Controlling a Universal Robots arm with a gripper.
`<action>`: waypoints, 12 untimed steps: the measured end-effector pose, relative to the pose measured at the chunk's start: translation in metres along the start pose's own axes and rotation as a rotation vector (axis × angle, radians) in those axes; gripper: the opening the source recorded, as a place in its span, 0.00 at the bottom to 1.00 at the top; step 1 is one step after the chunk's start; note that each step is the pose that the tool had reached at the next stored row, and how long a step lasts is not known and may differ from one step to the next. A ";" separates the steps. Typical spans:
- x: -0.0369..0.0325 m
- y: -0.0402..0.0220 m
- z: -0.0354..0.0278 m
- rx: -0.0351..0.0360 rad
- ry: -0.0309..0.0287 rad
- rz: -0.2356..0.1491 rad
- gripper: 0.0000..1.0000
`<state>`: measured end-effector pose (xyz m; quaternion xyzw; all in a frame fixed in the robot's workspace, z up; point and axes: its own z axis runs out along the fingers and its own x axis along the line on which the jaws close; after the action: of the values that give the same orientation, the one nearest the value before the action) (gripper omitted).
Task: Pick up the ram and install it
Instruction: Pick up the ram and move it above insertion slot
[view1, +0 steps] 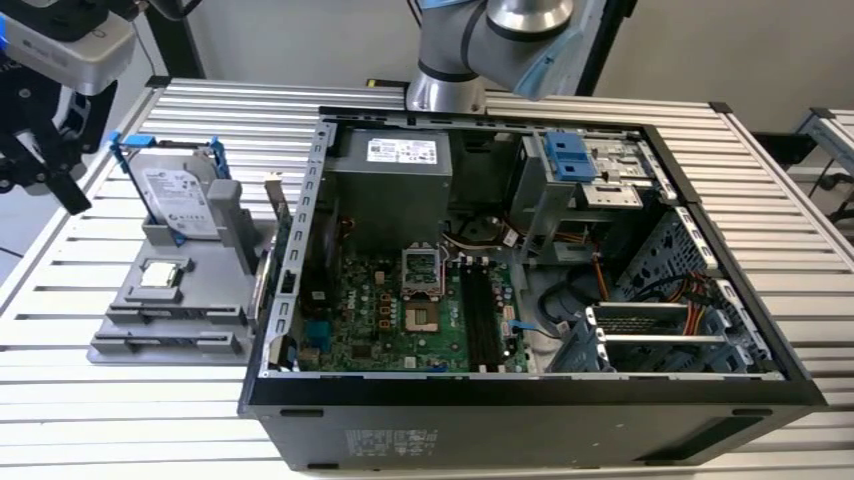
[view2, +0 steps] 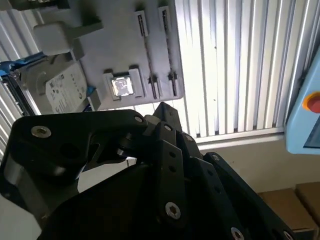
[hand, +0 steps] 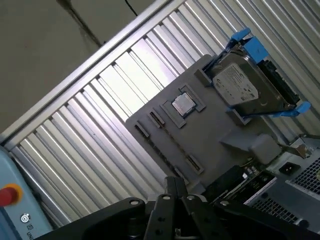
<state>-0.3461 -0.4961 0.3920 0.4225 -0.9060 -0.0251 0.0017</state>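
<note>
Currently I judge this to be the approach, with nothing picked up yet. The gripper (hand: 172, 186) hangs over the bench (view1: 80, 400), to the exterior view's left of the grey tray (view1: 147, 350). Its jaws look pressed together on nothing. The ram (view1: 272, 230) seems to stand on edge in the two long slotted holders on the tray. Grasping it calls for spread jaws squared to its thin edge.
</note>
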 end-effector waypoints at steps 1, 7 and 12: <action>0.0000 0.0000 0.0000 -0.0004 0.0009 -0.019 0.00; 0.0000 0.0000 -0.0001 -0.0024 0.0061 -0.128 0.00; 0.0000 0.0000 0.0000 -0.0040 0.0103 -0.219 0.00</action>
<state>-0.3461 -0.4961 0.3920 0.5190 -0.8544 -0.0248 0.0045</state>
